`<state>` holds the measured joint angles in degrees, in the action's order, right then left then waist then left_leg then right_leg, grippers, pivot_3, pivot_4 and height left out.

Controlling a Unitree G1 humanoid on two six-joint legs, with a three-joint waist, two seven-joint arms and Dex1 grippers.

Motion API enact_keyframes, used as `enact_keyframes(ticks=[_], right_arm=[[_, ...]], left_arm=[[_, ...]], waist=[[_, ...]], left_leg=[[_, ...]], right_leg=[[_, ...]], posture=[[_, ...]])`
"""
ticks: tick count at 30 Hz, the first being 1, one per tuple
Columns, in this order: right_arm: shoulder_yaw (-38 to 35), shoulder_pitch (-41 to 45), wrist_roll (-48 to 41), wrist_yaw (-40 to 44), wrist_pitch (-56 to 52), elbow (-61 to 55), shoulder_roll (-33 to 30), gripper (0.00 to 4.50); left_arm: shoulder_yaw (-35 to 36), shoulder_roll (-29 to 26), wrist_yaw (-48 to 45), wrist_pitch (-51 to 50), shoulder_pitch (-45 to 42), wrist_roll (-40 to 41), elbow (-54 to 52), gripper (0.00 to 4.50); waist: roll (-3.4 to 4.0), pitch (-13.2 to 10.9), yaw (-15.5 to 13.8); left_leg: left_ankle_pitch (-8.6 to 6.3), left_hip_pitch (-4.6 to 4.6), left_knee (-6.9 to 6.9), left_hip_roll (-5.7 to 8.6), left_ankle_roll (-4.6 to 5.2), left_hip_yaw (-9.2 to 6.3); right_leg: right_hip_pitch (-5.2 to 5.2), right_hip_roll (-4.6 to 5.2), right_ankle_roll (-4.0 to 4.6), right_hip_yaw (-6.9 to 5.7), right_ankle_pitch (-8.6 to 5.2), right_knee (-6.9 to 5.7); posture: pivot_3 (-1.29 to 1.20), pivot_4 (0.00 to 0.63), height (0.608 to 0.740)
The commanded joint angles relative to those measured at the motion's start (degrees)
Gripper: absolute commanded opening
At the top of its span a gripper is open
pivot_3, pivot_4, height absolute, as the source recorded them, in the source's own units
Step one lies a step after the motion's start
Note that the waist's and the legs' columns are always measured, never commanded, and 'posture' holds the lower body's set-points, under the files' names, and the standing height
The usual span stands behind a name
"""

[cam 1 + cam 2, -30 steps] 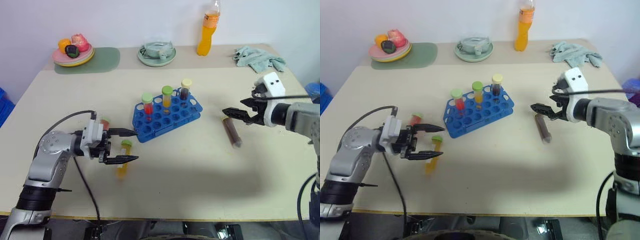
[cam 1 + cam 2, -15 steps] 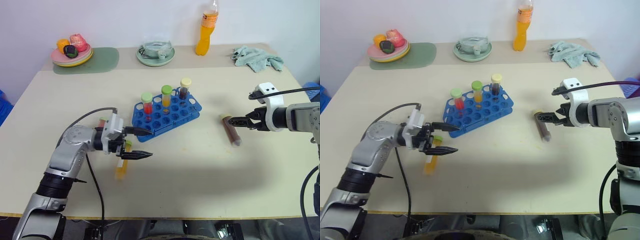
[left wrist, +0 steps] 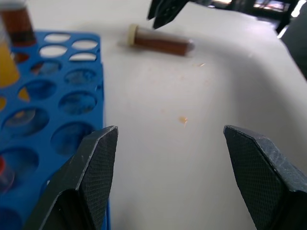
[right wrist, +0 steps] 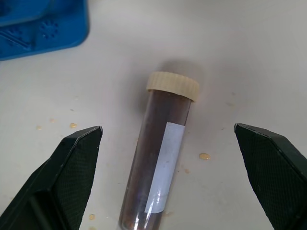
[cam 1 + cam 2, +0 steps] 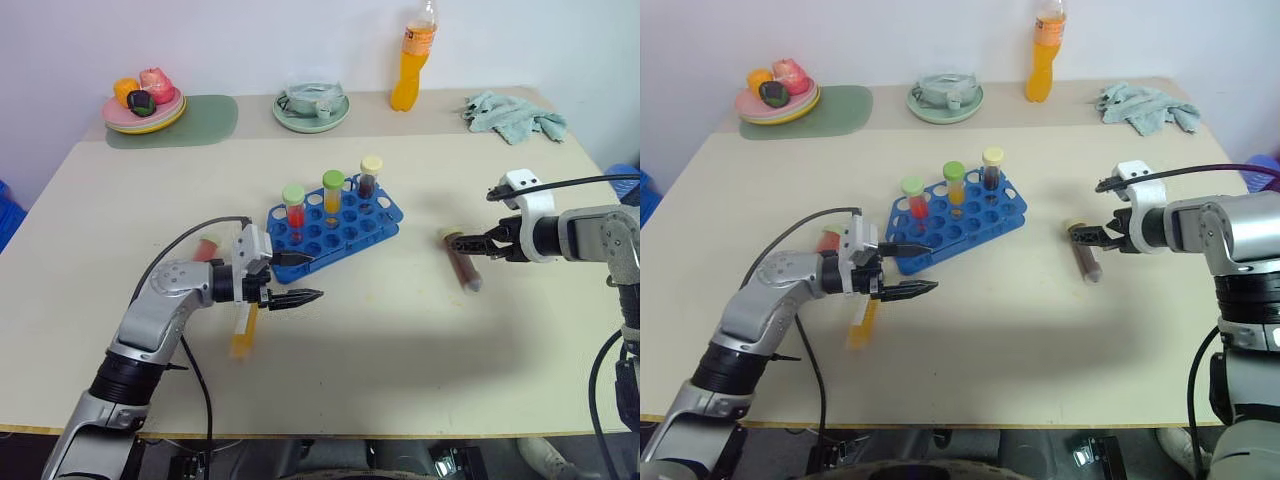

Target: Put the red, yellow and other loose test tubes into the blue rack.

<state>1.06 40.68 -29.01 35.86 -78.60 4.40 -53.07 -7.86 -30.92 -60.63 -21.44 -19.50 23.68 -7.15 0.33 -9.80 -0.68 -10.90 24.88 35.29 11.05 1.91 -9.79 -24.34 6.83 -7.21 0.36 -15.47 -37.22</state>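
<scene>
Head view: blue rack point(image 5: 334, 224) mid-surface with three tubes standing; left claw point(image 5: 298, 277) open, empty, just beside it, yellow tube point(image 5: 242, 332) lying beneath.
Right wrist view: right claw point(image 4: 170, 177) spread wide, empty, straddling the lying brown tube point(image 4: 160, 160). Next, probably: descend, pinch it.

bright blue rack point(image 5: 335, 228), brown tube point(image 4: 158, 165), cream cap

A brown test tube point(image 4: 160, 163) with a pale cap lies between the spread fingers point(image 4: 72, 172), near the blue rack point(image 4: 43, 24)
</scene>
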Motion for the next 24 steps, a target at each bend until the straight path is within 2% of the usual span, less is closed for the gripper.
enact_keyframes(ticks=[1,15,21,24], right_arm=[[0.2,2.4,0.8,1.0,0.9,0.3,-0.2,4.5],[5.9,10.0,3.6,3.3,-2.1,12.3,4.0,4.5],[8.7,9.0,5.3,3.5,-1.7,13.3,5.6,4.5],[10.2,7.9,6.0,4.4,-1.2,12.5,5.2,3.19]], left_arm=[[0.5,0.1,2.1,-2.0,0.2,0.5,-3.5,3.58],[0.3,-0.6,2.7,-2.0,1.1,-0.1,-4.5,3.58],[0.0,-0.5,4.6,-3.5,2.9,0.1,-8.1,3.58],[0.2,-0.7,4.8,-3.8,3.0,0.1,-8.5,3.63]], waist=[[0.0,0.0,0.0],[0.0,0.0,0.0],[-0.02,0.0,0.0],[-0.03,0.0,0.0]], left_leg=[[0.0,0.0,0.0,0.0,0.0,0.0],[0.05,0.0,0.01,0.0,-0.09,0.03],[0.07,0.0,0.01,0.0,-0.11,0.03],[0.06,0.0,0.05,0.0,-0.1,0.03]], right_leg=[[0.0,0.0,0.0,0.0,0.0,0.0],[-0.01,-0.01,0.01,0.03,0.02,-0.03],[-0.01,-0.01,0.01,0.04,0.02,-0.03],[0.0,-0.03,0.01,0.04,0.04,-0.05]], posture=[[0.0,0.15,0.74],[0.0,0.15,0.74],[0.0,0.15,0.74],[0.0,0.15,0.74]])
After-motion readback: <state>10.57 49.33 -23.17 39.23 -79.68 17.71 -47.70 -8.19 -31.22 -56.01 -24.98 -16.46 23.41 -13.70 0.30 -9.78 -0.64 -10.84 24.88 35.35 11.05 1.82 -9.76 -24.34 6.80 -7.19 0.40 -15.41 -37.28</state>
